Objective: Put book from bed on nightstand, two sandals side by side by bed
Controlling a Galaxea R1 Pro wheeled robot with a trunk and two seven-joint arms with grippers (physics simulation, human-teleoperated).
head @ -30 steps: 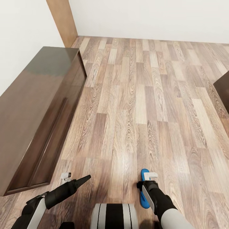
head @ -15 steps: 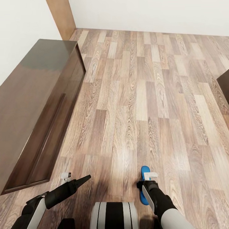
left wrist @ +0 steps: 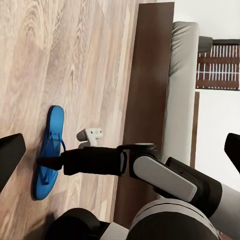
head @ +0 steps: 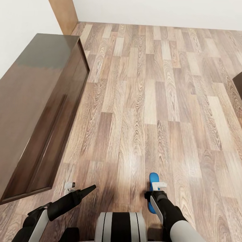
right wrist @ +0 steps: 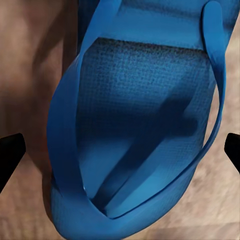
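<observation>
Sandal [head: 153,195] below the open right gripper [head: 153,196], lying on the plank floor [head: 151,101]. Left gripper [head: 88,190] jaw state unclear. Dark cabinet [head: 33,111] left.

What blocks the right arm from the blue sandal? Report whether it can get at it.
Nothing, it seems: probably yes. The right gripper sits right at the blue sandal, open above it, with nothing between them.

one blue sandal [head: 153,192], one long dark cabinet [head: 30,111], two arms
</observation>
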